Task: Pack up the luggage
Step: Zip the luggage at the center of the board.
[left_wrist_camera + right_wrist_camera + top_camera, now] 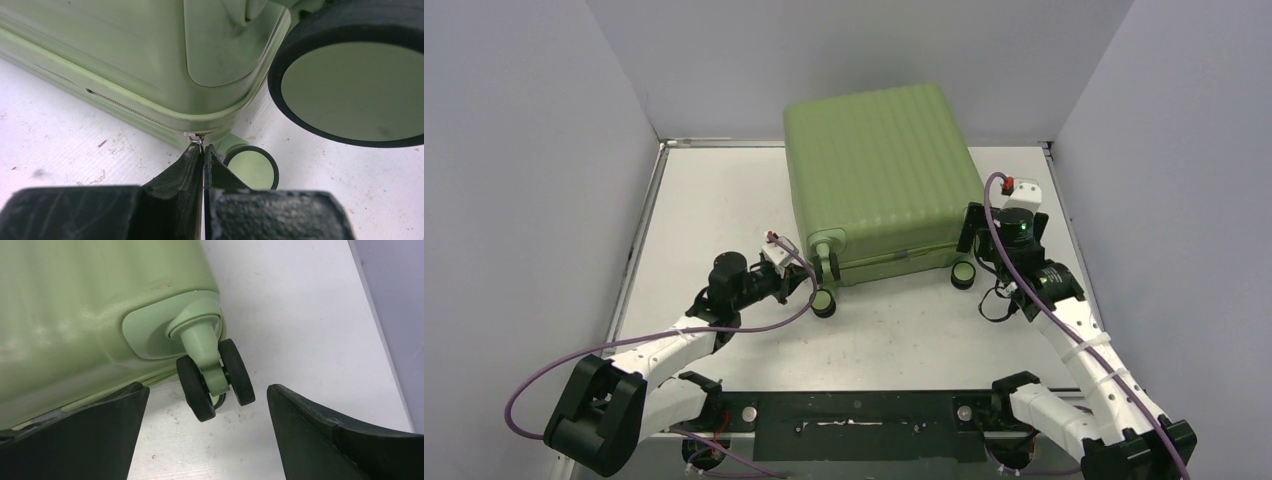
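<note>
Overhead, we see the suitcase [879, 170] lying flat and closed at the far middle of the white table [724, 200]. Its ribbed green shell faces up and its wheeled end is turned toward the arm bases. Both arms reach to that near end, one at each corner.

Left wrist view: we find the left gripper [202, 150] clenched, its two black fingers [180, 175] pressed together with no gap between them. Their tips pinch the small metal zipper pull [196, 138]. The pull hangs from the zipper seam [130, 111] where the seam rounds the lower corner of the shell. A large black-rimmed wheel [350, 85] fills the upper right of this view, close to the camera. A second wheel [252, 167], farther off, rests on the table just beside one finger.

Right wrist view: we find the right gripper [206, 387] released, its fingers [100, 435] spread wide and holding nothing. The twin wheel [215, 377] at the suitcase's near right corner stands ahead of the gap between the fingertips, apart from both. The finger nearer the shell lies just beside its lower edge; we cannot tell whether the two touch.

Overhead again, a purple cable [624, 345] loops from the left arm's base out over the table and up to its wrist.
</note>
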Tool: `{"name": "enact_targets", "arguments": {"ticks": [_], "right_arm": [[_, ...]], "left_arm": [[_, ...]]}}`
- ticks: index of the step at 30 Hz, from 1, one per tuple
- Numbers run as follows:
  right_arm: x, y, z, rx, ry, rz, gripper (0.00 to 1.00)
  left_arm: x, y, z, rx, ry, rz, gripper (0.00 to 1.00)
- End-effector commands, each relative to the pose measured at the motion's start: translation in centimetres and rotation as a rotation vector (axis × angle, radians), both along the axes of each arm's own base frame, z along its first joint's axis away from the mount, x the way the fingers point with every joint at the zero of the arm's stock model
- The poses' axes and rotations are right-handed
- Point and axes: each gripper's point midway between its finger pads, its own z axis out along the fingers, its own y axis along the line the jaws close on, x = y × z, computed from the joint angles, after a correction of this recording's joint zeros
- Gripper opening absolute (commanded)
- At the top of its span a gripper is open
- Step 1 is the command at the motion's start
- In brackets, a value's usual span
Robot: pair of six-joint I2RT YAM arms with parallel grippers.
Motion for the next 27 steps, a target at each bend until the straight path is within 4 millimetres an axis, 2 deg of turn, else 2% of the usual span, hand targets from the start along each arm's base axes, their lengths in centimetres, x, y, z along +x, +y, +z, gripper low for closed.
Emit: {"name": "enact_targets", "arguments": {"ticks": [1,8,14,18,25,27], "right_arm": [[1.3,-1.2,0.3,-0.068,0.002,-0.019,0.91],[3.6,-0.7,0.0,-0.101,0.018,0.023,0.87],[5.0,0.2,-1.3,-0.119,0.059,0.066,0.75],[5.0,0.7,-2.0,-0.106,0.081,0.087,0.53],[4.2,1.4,-2.1,-0.057,0.083,0.110,0.01],[4.0,1.6,-1.9,-0.038,0.075,0.114,0.00]], "left_arm": [[-1.8,-1.6,1.0,-0.037,0.004,-0.104,0.00],[-1.9,-1.7,1.2,-0.044,-0.006,-0.109,0.00],[-2.1,-1.7,1.3,-0.044,-0.008,-0.115,0.00],[-2.4,-1.9,1.1,-0.033,-0.003,-0.125,0.00],[-4.0,-3.3,0.2,0.015,0.020,-0.179,0.00],[-4.6,-3.8,0.0,0.030,0.027,-0.194,0.00]]}}
